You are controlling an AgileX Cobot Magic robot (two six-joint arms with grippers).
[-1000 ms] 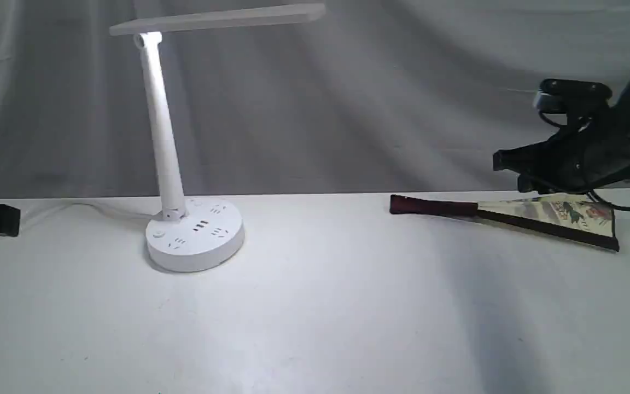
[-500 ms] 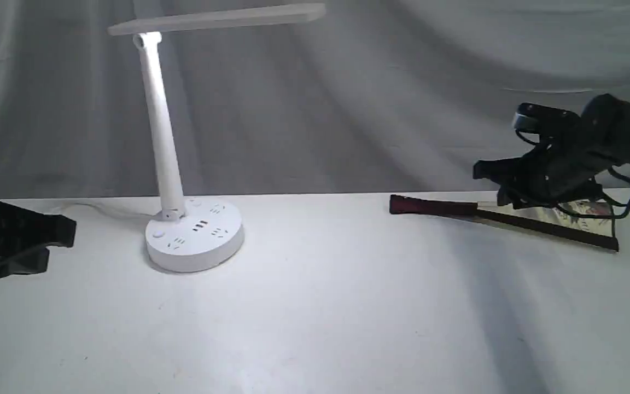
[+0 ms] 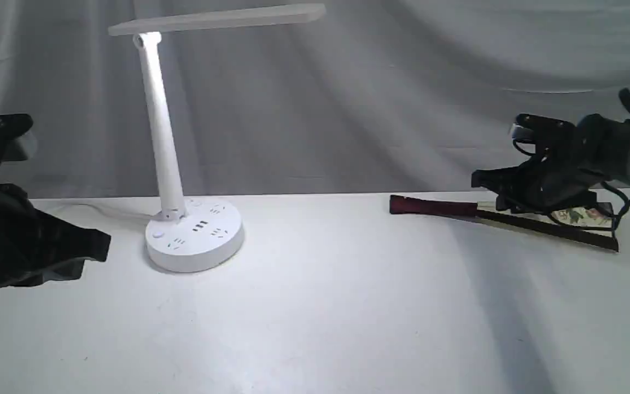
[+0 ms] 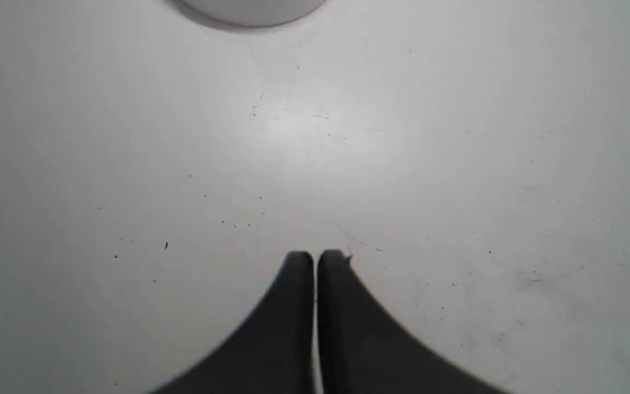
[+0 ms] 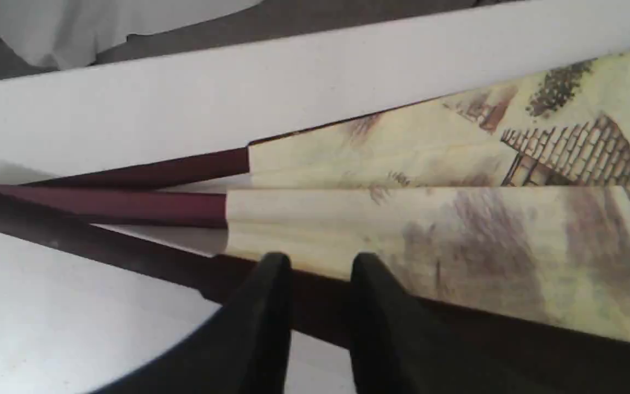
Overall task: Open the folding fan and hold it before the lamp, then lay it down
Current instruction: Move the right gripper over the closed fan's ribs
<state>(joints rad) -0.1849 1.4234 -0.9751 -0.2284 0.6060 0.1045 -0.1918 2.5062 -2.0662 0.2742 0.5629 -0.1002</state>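
Observation:
The folding fan lies on the white table at the right, spread only a little, with its maroon ribs pointing left. In the right wrist view its cream painted paper and dark outer rib fill the picture. My right gripper hovers just over the fan's middle. Its fingers stand a narrow gap apart above the dark outer rib, holding nothing. The white lamp stands at the left on its round base. My left gripper is high over the table, left of the base, and shut on nothing.
The lamp's long flat head reaches right, high over the table. A white cable runs from the base toward the left. The table's back edge meets a grey cloth backdrop. The lamp base's rim shows ahead of the left fingers.
My left gripper has moved right, toward the lamp base. My right gripper has come down and leftward over the fan, now covering more of its paper.

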